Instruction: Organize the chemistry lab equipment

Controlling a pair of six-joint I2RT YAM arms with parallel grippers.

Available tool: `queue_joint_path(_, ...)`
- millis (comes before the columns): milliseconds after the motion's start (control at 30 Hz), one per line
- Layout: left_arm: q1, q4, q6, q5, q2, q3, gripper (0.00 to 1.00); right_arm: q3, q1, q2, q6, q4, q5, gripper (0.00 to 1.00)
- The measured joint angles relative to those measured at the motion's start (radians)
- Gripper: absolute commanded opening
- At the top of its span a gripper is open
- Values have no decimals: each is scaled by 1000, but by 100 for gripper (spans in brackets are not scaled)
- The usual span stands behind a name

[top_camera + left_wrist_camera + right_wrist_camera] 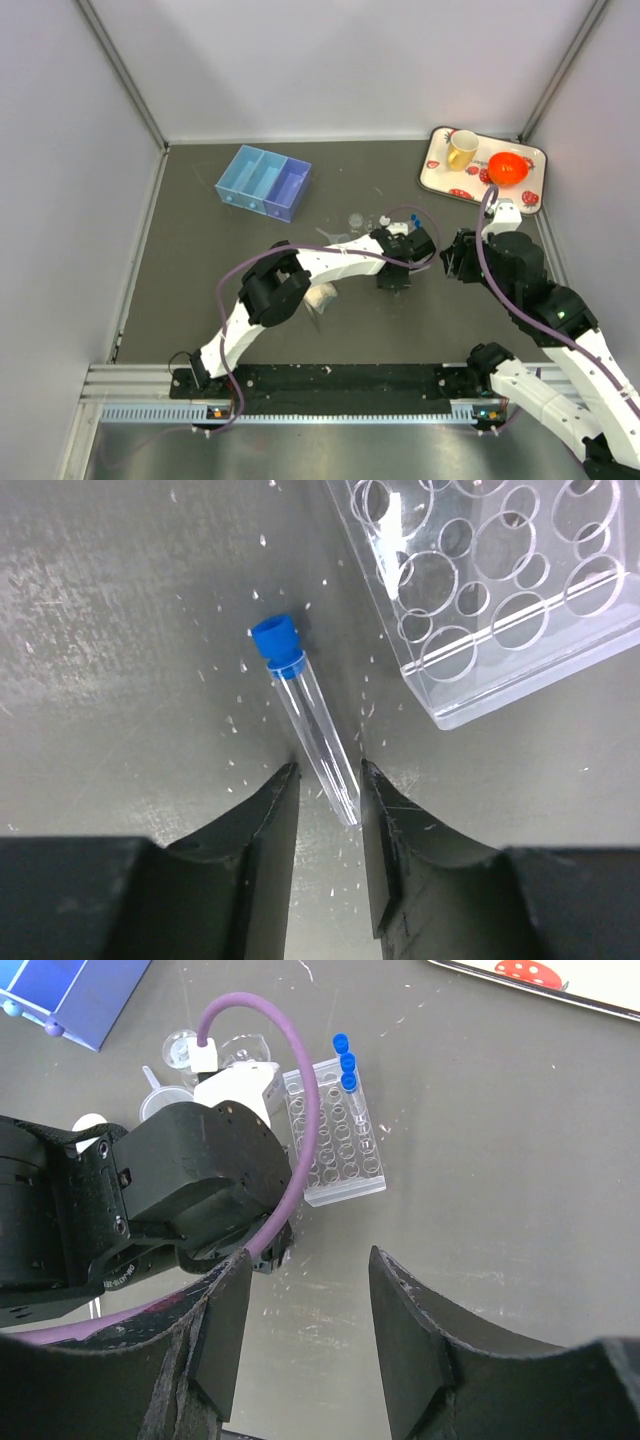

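Observation:
A clear blue-capped tube (305, 720) lies flat on the table. My left gripper (328, 768) is open and low over it, with a finger on each side of the tube's closed end. The clear plastic tube rack (500, 590) stands just to its right. In the right wrist view the rack (335, 1140) holds three blue-capped tubes (345, 1060) along its right side. My right gripper (305, 1260) is open and empty, hovering beside the left gripper (392, 278). The blue three-compartment tray (262, 182) sits at the back left. A small bag of white material (320, 297) lies under the left arm.
A clear funnel (160, 1105) and tiny beakers (182, 1050) stand behind the left gripper. The white strawberry-patterned tray (440, 175) at the back right holds a yellow mug (461, 150) and an orange bowl (510, 167). Grey walls enclose the table.

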Motion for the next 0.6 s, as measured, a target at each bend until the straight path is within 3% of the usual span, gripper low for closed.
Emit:
queue_joint_path(267, 0, 29, 0, -6, -26, -56, 2, 0, 0, 1, 1, 0, -19, 49)
queue_joint_path(600, -1, 87, 68, 1, -205, -330, 0, 0, 0, 35, 8, 0, -41, 49)
